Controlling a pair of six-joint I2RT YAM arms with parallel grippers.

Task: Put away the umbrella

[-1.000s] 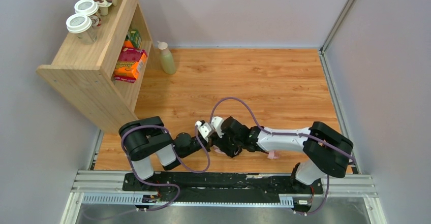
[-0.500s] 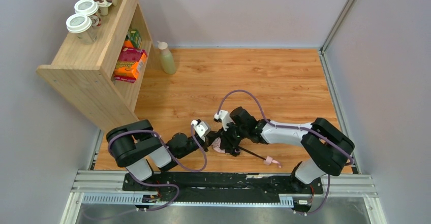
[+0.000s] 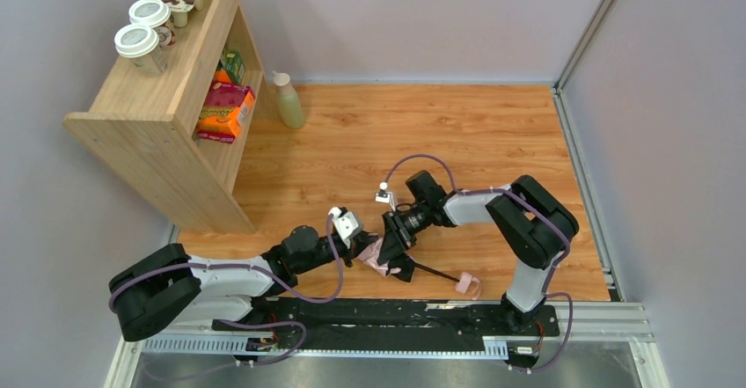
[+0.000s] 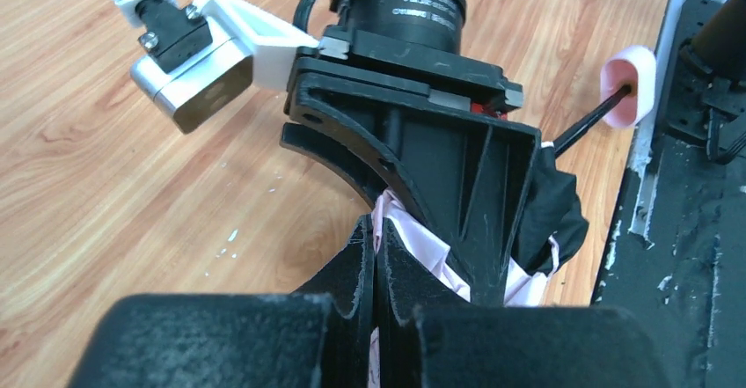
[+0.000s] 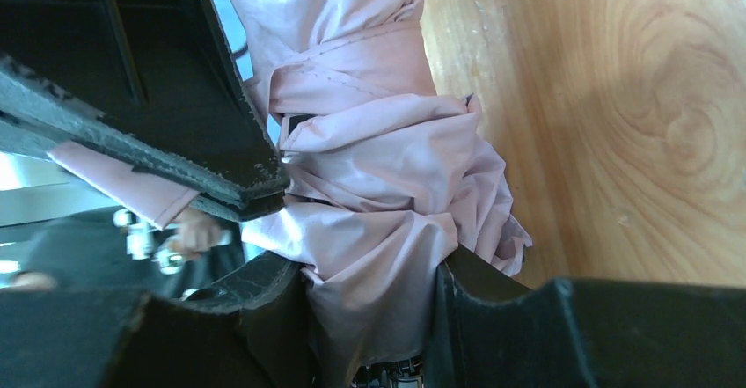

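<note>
The umbrella [image 3: 383,256] lies folded near the table's front edge, pale pink canopy bunched with a dark inner side. Its thin black shaft [image 3: 433,270] runs right to the small pink handle [image 3: 465,284]. My left gripper [image 3: 364,249] comes in from the left and is shut on a fold of the pink canopy [image 4: 420,249]. My right gripper [image 3: 393,245] comes in from above right and is shut on the bunched canopy [image 5: 378,186]. The handle also shows in the left wrist view [image 4: 630,85]. The two grippers sit close together over the fabric.
A wooden shelf [image 3: 158,128] stands at the back left with lidded cups [image 3: 141,40] on top and boxes [image 3: 225,111] inside. A pale green bottle [image 3: 287,99] stands beside it. The black base rail [image 3: 396,311] runs just in front of the umbrella.
The left arm has raised its gripper a little. The right arm has folded back and its gripper has turned over the canopy. More of the shaft and the handle now show at the right.
</note>
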